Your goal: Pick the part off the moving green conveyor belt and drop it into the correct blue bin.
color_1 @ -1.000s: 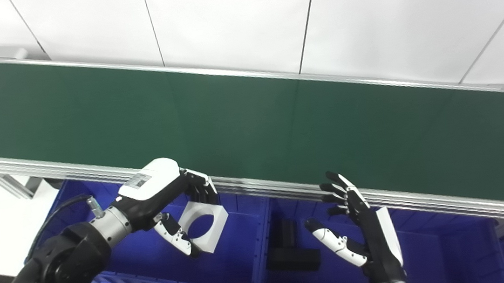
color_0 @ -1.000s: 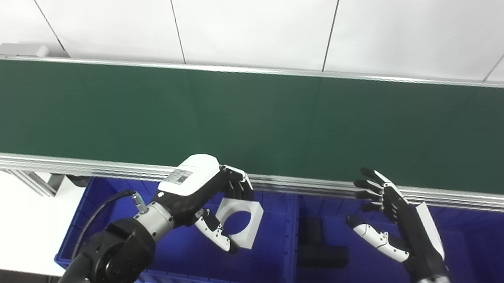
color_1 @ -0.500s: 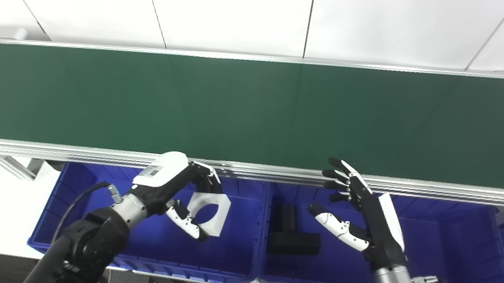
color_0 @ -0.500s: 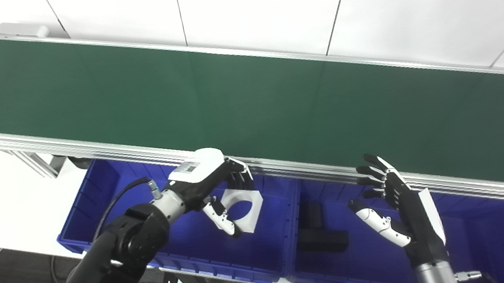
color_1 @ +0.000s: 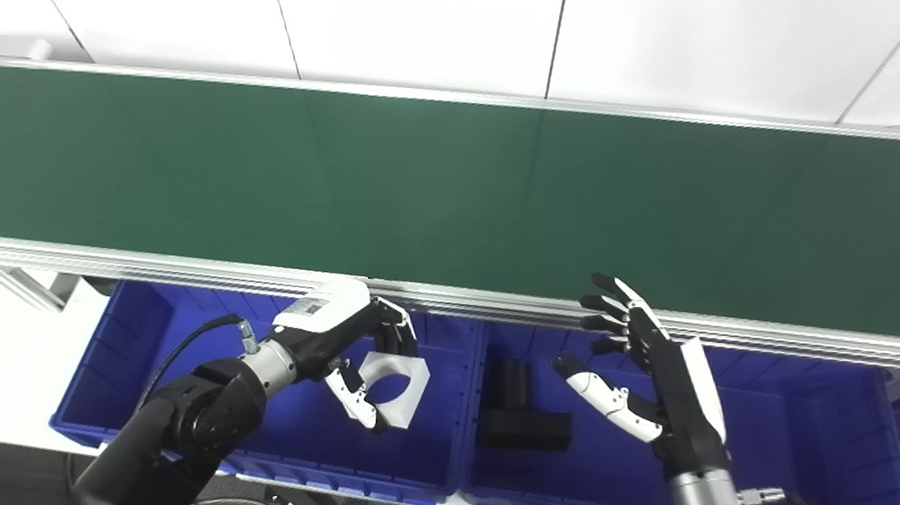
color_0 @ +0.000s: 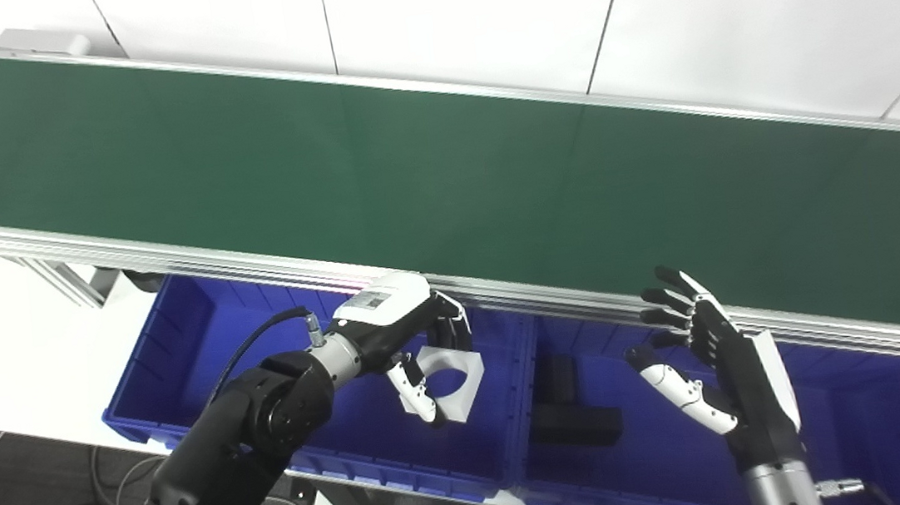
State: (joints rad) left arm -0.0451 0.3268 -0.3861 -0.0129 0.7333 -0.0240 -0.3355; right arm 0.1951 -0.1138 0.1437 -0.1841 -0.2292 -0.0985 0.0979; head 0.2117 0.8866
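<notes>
- Your green conveyor belt (color_0: 440,161) runs bare across the view, in front of a white panelled wall (color_0: 475,15).
- Below its near rail you have two blue bins side by side: the left bin (color_0: 200,346) and the middle bin (color_0: 648,466); a third shows only as an edge at far right.
- Black parts (color_0: 577,423) lie in the middle bin.
- Your left hand (color_0: 417,339) grips the white square part with a round hole (color_0: 450,374) over the left bin; its label is unreadable.
- Your right hand (color_0: 708,359) hovers spread wide, holding nothing.
</notes>
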